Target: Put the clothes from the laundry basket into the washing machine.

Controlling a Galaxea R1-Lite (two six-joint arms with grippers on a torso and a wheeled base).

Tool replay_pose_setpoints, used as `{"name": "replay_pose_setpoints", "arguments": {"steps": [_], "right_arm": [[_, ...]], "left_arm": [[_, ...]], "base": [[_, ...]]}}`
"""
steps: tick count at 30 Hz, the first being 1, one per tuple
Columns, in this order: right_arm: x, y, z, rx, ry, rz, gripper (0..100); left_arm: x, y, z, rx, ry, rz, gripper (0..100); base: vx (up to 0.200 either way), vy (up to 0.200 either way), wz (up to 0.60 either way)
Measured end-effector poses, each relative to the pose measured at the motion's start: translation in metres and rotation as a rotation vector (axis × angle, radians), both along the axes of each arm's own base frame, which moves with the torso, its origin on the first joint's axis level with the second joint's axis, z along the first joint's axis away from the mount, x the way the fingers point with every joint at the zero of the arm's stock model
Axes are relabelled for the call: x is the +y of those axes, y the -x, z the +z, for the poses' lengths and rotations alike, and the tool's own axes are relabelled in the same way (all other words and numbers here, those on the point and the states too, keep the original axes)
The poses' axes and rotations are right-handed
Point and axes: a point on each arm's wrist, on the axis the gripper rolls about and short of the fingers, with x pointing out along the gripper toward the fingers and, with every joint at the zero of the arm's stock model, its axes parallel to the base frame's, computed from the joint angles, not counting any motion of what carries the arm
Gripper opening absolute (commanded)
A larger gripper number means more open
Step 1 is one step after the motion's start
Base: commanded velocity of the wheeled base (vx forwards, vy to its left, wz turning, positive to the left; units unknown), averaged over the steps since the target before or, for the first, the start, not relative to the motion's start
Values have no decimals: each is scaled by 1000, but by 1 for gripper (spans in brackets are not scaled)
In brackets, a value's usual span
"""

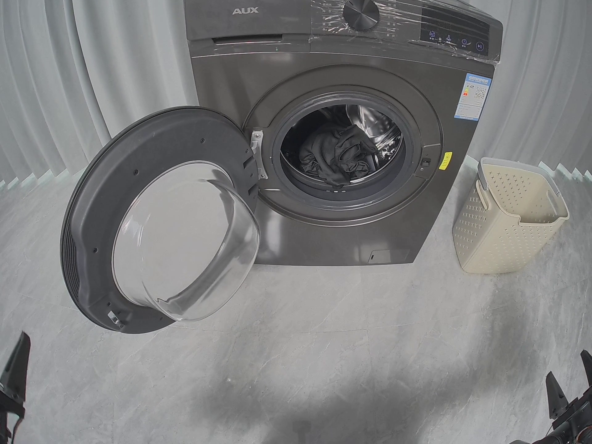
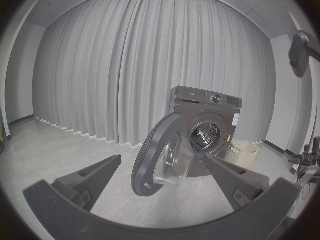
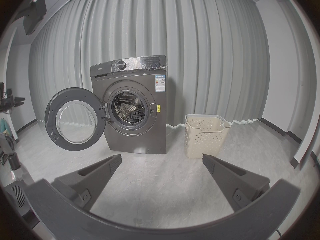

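**Both jaws standing wide, clothes lying in the drum**

The left gripper [image 2: 161, 155] is hovering low over the grey marbled floor [image 1: 345, 340], its jaws standing wide with nothing between them. The right gripper [image 3: 162, 155] is hovering just as low, jaws spread wide and gripping nothing. The two are hanging well apart from each other and well back from everything else.

Ahead of both pairs of jaws, the washing machine [image 1: 234, 75] is standing on the floor against a pale pleated curtain [image 1: 92, 63]. Its round door [image 1: 105, 217] is hanging fully open on its hinge, angled out toward the left jaws. A clear glass bowl [image 1: 185, 242] is bulging from the door's inner face. The door is sitting nearer the left jaws than the right, yet well apart from both.

The dark clothes [image 1: 336, 152] are lying bunched inside the steel drum [image 1: 376, 121], low in the round opening. They are lying far beyond either pair of jaws and touching neither.

The laundry basket [image 1: 493, 242] — cream, perforated, with a paler rim — is standing upright on the floor just beside the machine, on the side toward the right jaws. It is sitting ahead of those jaws and well apart from them, with its open top showing the perforated inner walls.
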Motion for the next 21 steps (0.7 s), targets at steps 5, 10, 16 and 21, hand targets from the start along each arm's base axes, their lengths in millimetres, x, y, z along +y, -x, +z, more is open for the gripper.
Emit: {"name": "replay_pose_setpoints", "arguments": {"steps": [5,10,16,21], "right_arm": [[0,0,0,0,0,0,100],[0,0,0,1,0,-1,100],[0,0,0,1,1,-2,100],[0,0,0,1,-1,-1,100]], "left_arm": [[-1,-35,26,33,9,-6,100],[-2,-73,33,116,12,-20,100],[-3,-94,29,177,13,-68,100],[-4,-97,26,195,15,-91,100]], "base": [[0,0,0],[0,0,0],[0,0,300],[0,0,0]]}}
